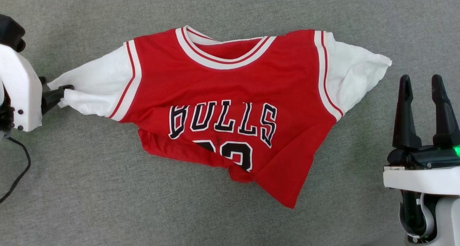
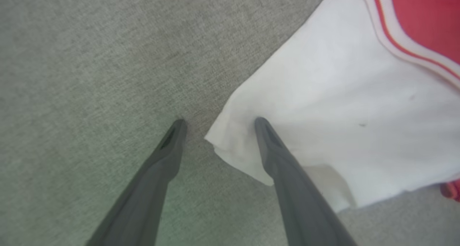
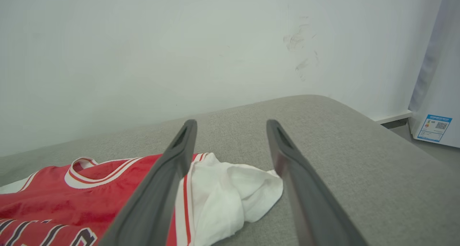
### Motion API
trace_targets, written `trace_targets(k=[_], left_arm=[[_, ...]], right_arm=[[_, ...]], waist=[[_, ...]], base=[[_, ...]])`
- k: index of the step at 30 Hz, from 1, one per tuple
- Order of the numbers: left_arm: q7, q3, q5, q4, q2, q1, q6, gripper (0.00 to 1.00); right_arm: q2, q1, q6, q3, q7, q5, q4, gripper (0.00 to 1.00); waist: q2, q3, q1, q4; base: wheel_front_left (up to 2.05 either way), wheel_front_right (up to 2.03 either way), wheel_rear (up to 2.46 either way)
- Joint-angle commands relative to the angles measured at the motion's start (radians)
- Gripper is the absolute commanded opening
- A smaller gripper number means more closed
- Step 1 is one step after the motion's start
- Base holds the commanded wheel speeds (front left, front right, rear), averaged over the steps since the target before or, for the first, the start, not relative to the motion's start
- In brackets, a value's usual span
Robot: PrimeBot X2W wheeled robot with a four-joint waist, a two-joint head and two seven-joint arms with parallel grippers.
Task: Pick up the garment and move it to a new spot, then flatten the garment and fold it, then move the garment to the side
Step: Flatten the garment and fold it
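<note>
Nearest the robot, the lower hem point(image 1: 201, 156) of the red jersey shirt with short white sleeves and black "BULLS" lettering point(image 1: 230, 77) was bunched and turned under, hiding part of the number. The rest lay chest up and roughly spread on the grey fabric-covered surface point(image 1: 107, 203), with its striped collar point(image 1: 222, 59) on the far side. No fold had been made. Judging by that, the flattening looked unfinished, with the hem yet to be drawn out. Folding and the move to the side were both left to do. Whether the shirt had already been carried to its new spot could not be told.

The right jaws stood apart and empty at the near right. Their long dark fingers point(image 1: 406, 113) pointed away from the robot and were clear of the cloth. The white sleeve on that side point(image 1: 354, 73) lay ahead of them and a little inward.

The left jaws were also apart, low at the outer edge of the other white sleeve point(image 2: 341, 105). One finger point(image 2: 284, 167) lay over the sleeve's corner and the other point(image 2: 161, 163) over bare grey fabric. The sleeve's corner sat between them, unclamped. A plain pale wall point(image 3: 179, 41) rose beyond the surface's far edge.
</note>
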Motion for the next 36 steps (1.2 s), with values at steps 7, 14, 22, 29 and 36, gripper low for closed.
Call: trace_targets(k=[7,14,22,29,36], left_arm=[[-0.01,-0.108,-0.029,0.044,-0.039,0.055,0.0,0.0],[-0.283,-0.058,0.034,0.088,-0.059,0.034,0.002,0.0],[-0.566,-0.028,0.105,0.045,-0.086,0.062,0.004,0.0],[-0.696,-0.002,0.135,-0.113,-0.059,0.121,0.035,0.0],[-0.731,0.009,0.162,-0.359,-0.022,0.179,0.102,0.0]], right_arm=[[0.003,-0.006,0.0,-0.001,-0.002,-0.017,-0.004,1.0],[0.003,0.016,0.0,0.01,0.0,-0.074,0.048,1.0],[-0.036,-0.016,0.0,0.025,0.233,-0.152,0.067,1.0],[-0.156,-0.106,0.0,0.023,0.589,-0.11,0.058,1.0],[-0.275,-0.263,0.0,-0.038,0.995,-0.051,0.102,1.0]], waist=[[-0.0001,-0.01,-0.0001,0.011],[-0.0001,-0.073,-0.0001,0.034],[-0.0001,-0.156,-0.0001,0.084],[-0.0001,-0.173,-0.0001,0.132],[-0.0001,-0.135,-0.0001,0.196]], base=[[0.0,0.0,0.0],[0.0,0.0,0.0],[0.0,0.0,0.0],[0.0,0.0,0.0],[0.0,0.0,0.0]])
